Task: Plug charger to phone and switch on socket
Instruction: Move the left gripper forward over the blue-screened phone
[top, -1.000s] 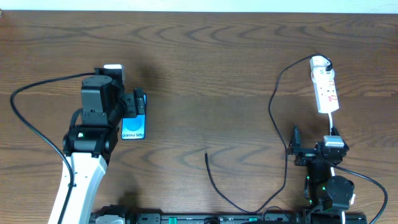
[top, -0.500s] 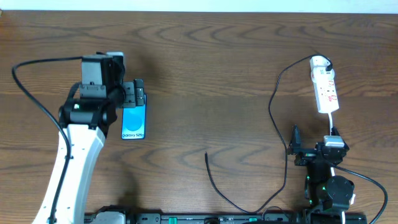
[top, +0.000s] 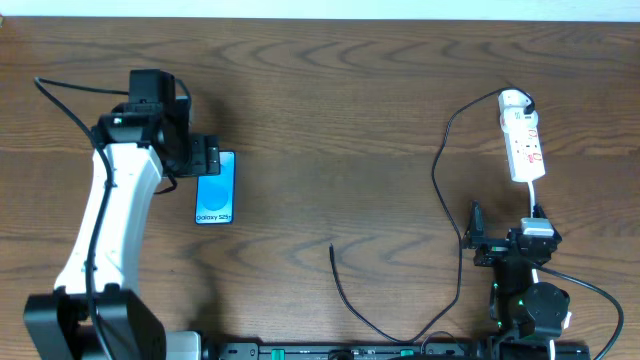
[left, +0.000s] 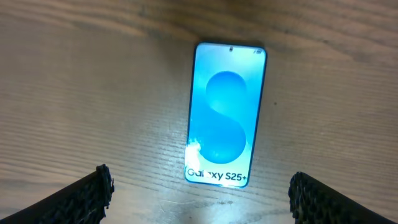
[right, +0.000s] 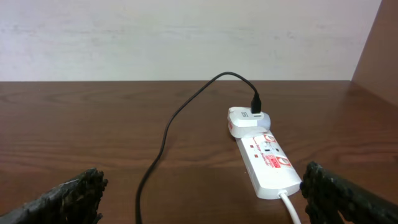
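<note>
- Overhead view: the phone (top: 215, 188) lies flat and face up on the wooden table (top: 330, 100), its blue screen lit and its "Galaxy" text at the end nearer the robot bases.
- The left gripper (top: 208, 157) sits over the phone's far end, at the left corner.
- From the left wrist camera, the left gripper (left: 202, 196) has its jaws spread wide. Its fingertips (left: 93, 194) stand well out to either side of the phone (left: 227, 115), clear of it, with nothing between them.
- The charger (top: 440, 170) is a thin black cable lying well to the right of the phone. Its free end (top: 332, 248) rests on the wood, right of the phone and nearer the bases, touching neither the phone nor a gripper.
- The socket (top: 522, 140) is far to the right of the phone, and the charger's other end runs into a white adapter (top: 515, 100) at the socket's far end.
- The right gripper (top: 505, 225) is far to the right of the phone, just on the near side of the socket.
- The right wrist camera shows the right gripper (right: 208, 199) parted wide and empty. The socket (right: 264, 158) and the charger (right: 168, 134) lie ahead of it, untouched.
</note>
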